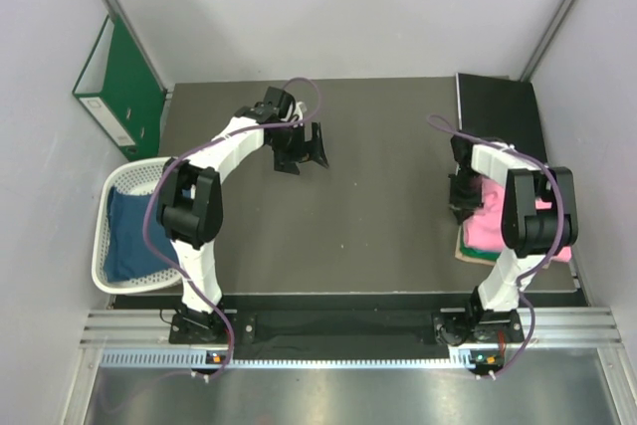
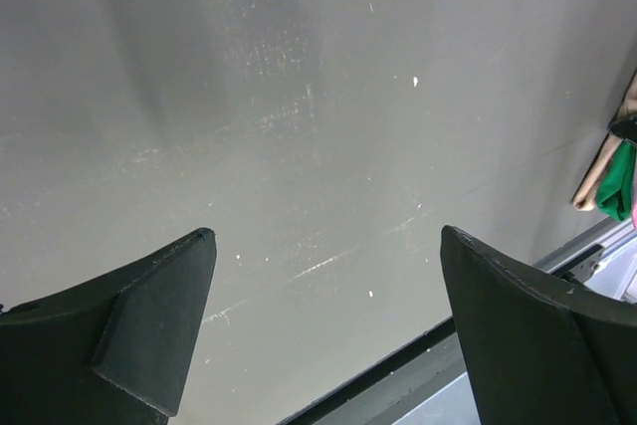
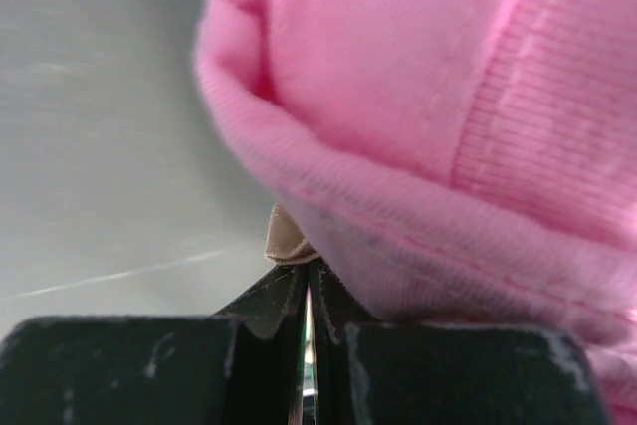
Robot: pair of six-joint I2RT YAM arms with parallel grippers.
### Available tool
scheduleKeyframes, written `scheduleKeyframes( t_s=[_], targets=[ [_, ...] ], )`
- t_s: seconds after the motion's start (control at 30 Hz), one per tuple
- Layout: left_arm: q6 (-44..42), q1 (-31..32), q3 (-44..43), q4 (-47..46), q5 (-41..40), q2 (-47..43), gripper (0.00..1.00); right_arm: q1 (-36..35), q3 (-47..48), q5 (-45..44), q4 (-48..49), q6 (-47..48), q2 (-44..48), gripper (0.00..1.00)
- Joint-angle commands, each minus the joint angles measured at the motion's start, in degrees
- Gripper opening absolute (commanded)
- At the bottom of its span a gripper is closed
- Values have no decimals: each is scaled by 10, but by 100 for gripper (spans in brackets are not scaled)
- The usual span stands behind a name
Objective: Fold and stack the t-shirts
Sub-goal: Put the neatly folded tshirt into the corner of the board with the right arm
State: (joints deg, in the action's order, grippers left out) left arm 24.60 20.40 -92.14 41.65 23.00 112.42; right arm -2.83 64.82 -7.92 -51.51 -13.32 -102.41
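Observation:
The bright pink t-shirt [image 1: 488, 226] lies folded at the right edge of the table, on top of a green-teal layer [image 2: 622, 181] and a beige layer [image 2: 595, 174]. My right gripper [image 1: 460, 208] is at the pile's left edge. In the right wrist view its jaws [image 3: 309, 264] are shut, with a bit of beige cloth [image 3: 287, 238] at the tips and the pink shirt's fold [image 3: 428, 97] just above; I cannot tell if anything is pinched. The dark blue t-shirt [image 1: 129, 236] lies in the white basket. My left gripper [image 1: 301, 151] is open and empty over bare table [image 2: 328, 234].
The white lattice basket [image 1: 105, 236] stands on the table, at its left edge. The green ring binder [image 1: 119, 82] leans on the left wall behind it. A black flat board [image 1: 501, 111] lies at the back right corner. The dark table [image 1: 378, 206] spans the middle.

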Motion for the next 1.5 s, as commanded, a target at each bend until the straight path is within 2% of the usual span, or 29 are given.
scheduleKeyframes(
  t_s=[0.0,0.07,0.17,0.43,0.67,0.7,0.77,0.87,0.9,0.97,1.0,1.03,1.07,1.13,1.17,1.23,1.33,1.47],
  targets=[
    [-9,-3,-28,3,11,13,99,25,-21,-61,-43,-25,22,0],
    [-10,-3,-32,2,11,16,99,62,-41,-46,-39,-33,15,0],
    [-10,-3,-37,3,13,19,99,80,-48,-50,-36,-36,19,0],
    [-11,-3,-39,0,15,24,99,81,-29,-40,-43,-36,34,0],
    [-20,-5,-51,4,13,25,99,33,70,-37,-92,-28,70,0],
    [-23,-5,-52,5,13,24,99,33,85,-36,-97,-29,70,2],
    [-27,-6,-53,4,5,16,99,-14,133,-35,-110,-28,69,6],
    [-38,-6,-45,-8,-14,-3,99,-60,197,-35,-111,-30,58,18],
    [-39,-8,-46,-5,-25,-5,99,-73,225,-33,-108,-30,55,34],
    [-42,-9,-49,0,-37,-7,99,-111,251,-28,-93,-30,40,49],
    [-42,-9,-49,4,-41,-8,99,-125,273,-25,-85,-30,34,61],
    [-42,-11,-52,11,-46,-9,99,-151,282,-15,-77,-29,21,66],
    [-42,-12,-51,17,-50,-10,99,-163,290,-8,-55,-27,15,77],
    [-45,-13,-45,22,-60,-17,99,-195,319,19,-19,-20,-5,85],
    [-45,-14,-43,22,-65,-20,99,-203,329,27,-9,-20,-12,94],
    [-47,-17,-32,23,-74,-31,99,-226,363,65,17,-15,-39,100],
    [-47,-21,-17,24,-90,-43,99,-251,405,105,45,-16,-73,100],
    [-52,-26,-1,27,-94,-55,99,-273,445,114,47,-20,-105,100]
  ],
)
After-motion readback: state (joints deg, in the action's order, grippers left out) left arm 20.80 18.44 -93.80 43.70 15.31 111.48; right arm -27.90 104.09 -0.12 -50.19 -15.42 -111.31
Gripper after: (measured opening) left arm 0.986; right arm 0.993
